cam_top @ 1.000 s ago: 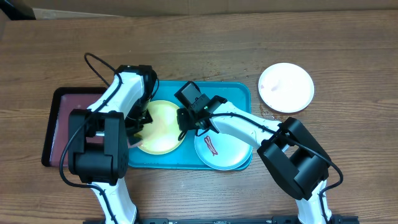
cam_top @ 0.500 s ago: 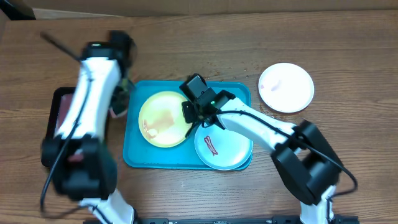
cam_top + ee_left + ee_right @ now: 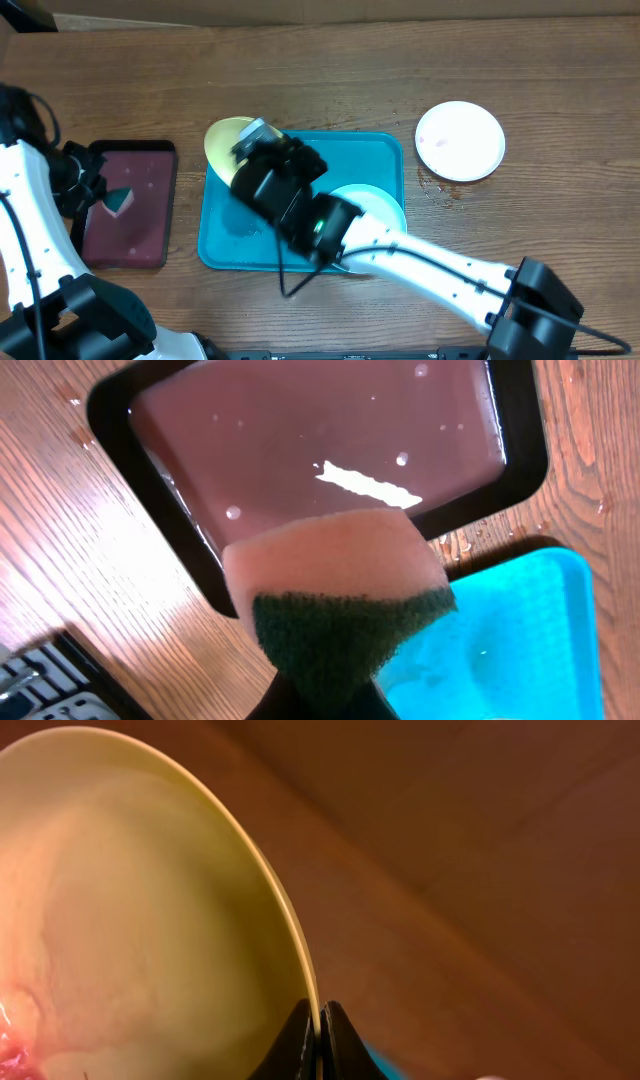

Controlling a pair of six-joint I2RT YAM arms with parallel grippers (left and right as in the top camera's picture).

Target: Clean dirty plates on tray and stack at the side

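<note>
Yellow-green plate (image 3: 222, 135) mostly hidden under right arm (image 3: 300, 200), mint plate (image 3: 385, 200) partly; beyond right gripper (image 3: 319, 1020) fingers, plate runs off-frame.

The left arm (image 3: 25, 215) and right arm (image 3: 440, 265) are built of smooth, rounded white links joined by bulky matt black housings (image 3: 535, 300). A thin black cable (image 3: 282, 285) loops off the right arm. The right gripper (image 3: 320, 1030) has two slim, tapered black fingers; the left gripper (image 3: 322, 700) is black too.

Right arm (image 3: 420, 255) and lifted yellow-green plate (image 3: 222, 140) block the tray (image 3: 372, 160) at left and middle; open table (image 3: 330, 70) along the frame's top; white plate (image 3: 460, 140) upper right
</note>
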